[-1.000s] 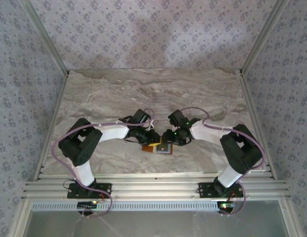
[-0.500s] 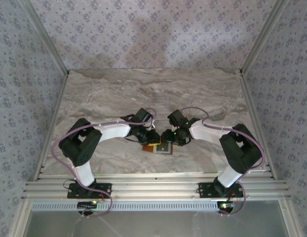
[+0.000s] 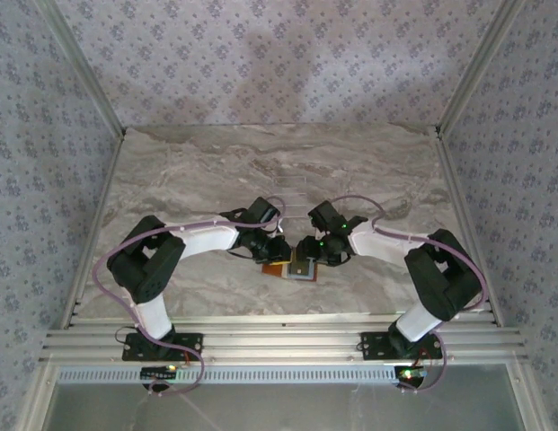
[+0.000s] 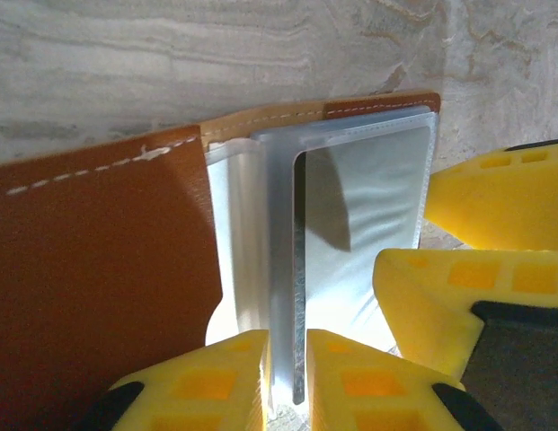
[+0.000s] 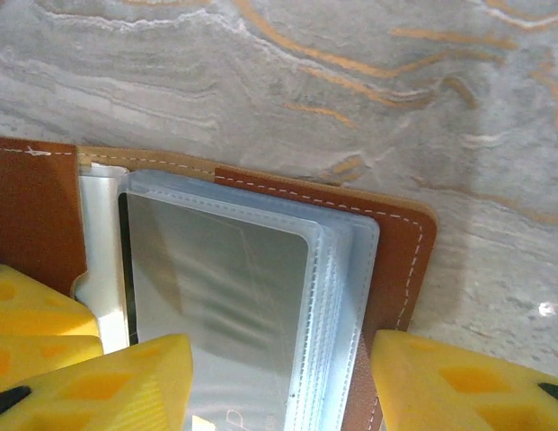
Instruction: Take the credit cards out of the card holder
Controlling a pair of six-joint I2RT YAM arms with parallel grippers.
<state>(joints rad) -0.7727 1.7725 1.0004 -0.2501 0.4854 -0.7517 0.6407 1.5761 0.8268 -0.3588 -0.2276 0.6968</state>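
- I am at the step of getting a card out of the open holder (image 5: 400,242), which lies flat on the bench (image 5: 350,72) between both hands.
- The left hand (image 4: 286,350) is narrow and pinches a thin clear sleeve (image 4: 280,269).
- The right hand (image 5: 279,348) stands wide across the sleeve stack and holds nothing.
- The pale card (image 5: 225,287) sits inside the top sleeve.
- Next, I think the right hand must grip only the card and slide it out.
- I cannot tell if the dark edge in the left pinch is a card.
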